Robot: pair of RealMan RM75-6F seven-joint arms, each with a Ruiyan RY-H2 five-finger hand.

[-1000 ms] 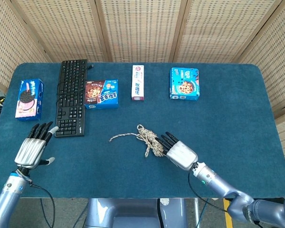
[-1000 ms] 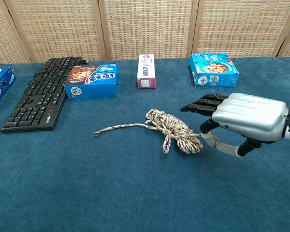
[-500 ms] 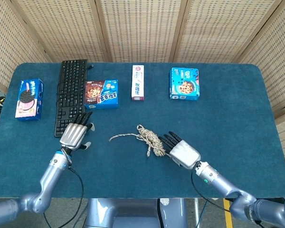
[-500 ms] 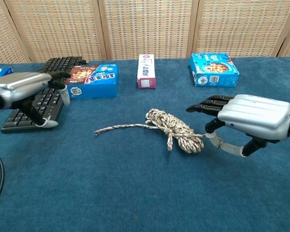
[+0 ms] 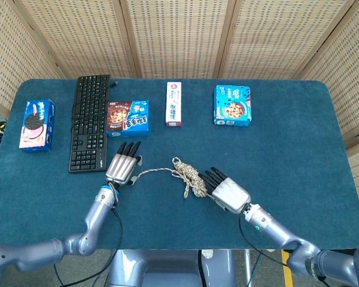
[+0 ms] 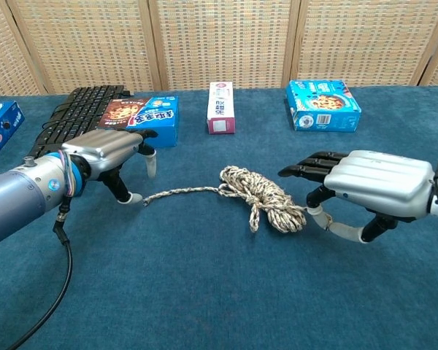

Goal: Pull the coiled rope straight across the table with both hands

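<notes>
Centrally on blue felt tabletop (image 5: 299,149): coiled beige braided rope (image 5: 191,177), loose tail trailing leftward. Left of rope: silver left hand (image 5: 122,165), fingers spread, thumb at tail's end (grasp indiscernible). Right of rope: silver right hand (image 5: 227,191), pinching rope's other end, other fingers extended beside coil.

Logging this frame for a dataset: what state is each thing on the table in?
Speckled beige rope: coiled, one loose end trailing left.
Left robot hand: open, over the loose end.
Right robot hand: pinching the rope, beside the coil.
Black keyboard: flat.
Four boxes: closed.
</notes>
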